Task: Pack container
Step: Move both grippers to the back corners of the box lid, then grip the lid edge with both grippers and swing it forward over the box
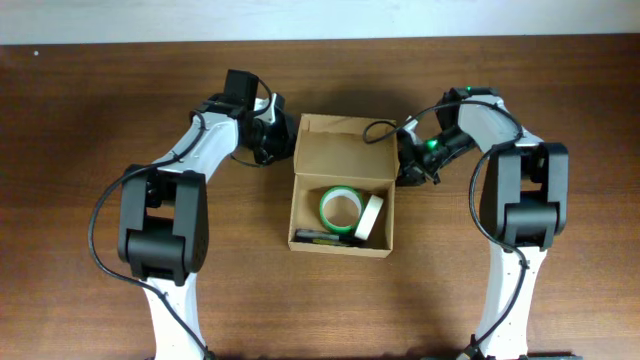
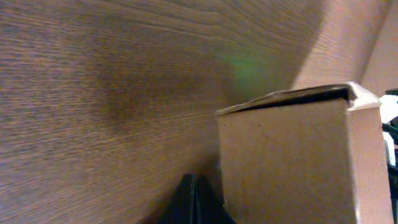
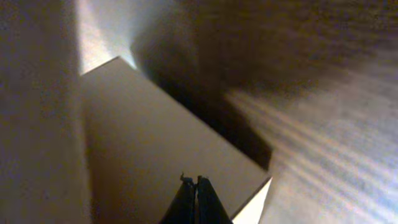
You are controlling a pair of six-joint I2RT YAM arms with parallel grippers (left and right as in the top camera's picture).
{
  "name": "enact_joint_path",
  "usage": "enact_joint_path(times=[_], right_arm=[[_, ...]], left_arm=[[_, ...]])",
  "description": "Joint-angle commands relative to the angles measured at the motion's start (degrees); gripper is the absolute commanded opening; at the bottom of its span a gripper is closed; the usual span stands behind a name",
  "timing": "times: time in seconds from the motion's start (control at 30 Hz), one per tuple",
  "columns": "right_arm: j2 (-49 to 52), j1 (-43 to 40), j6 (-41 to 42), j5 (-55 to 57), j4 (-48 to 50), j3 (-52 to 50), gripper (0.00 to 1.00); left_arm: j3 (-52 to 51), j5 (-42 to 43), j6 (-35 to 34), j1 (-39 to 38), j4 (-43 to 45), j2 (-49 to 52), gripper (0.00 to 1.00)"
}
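Left claw [image 2: 194, 196], right claw [image 3: 196, 194]: both closed, beside container [image 1: 345, 152] edges.

**Three views, one shared box**

The overhead camera looks straight down on the open cardboard box [image 1: 343, 158] at mid-table [image 1: 90, 120]. The left wrist camera sits low and very close, facing the box's left side. The right wrist camera, equally close, faces its right side, dim and blurred. All three views share the box.
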Motion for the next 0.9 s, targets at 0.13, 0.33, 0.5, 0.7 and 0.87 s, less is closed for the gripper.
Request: enact_joint_path(times=[0.13,0.33,0.5,0.7,0.87], right_arm=[[0.3,-0.3,-4.5,-2.8,-5.0,7.4,0.04],[0.3,-1.7,-4.5,-2.8,-5.9,10.7,0.04],[0.3,-2.4,-4.5,-2.8,-5.9,11.2,0.05],[0.3,-3.3,-4.5,-2.8,-6.1,11.2,0.04],[0.3,-3.7,-4.6,-2.8,-6.4,11.3,0.05]], left_arm=[[-0.2,7.1,-0.3,-1.2,0.4,0.5,0.02],[-0.2,7.2,-0.3,-1.2,0.4,0.5,0.02],[-0.2,7.4,-0.3,-1.2,0.7,0.5,0.02],[-0.2,11.6,-0.3,-1.2,3.6,0.5,0.02],[0.2,17.6,-0.3,-1.2,8.0,0.5,0.02]])
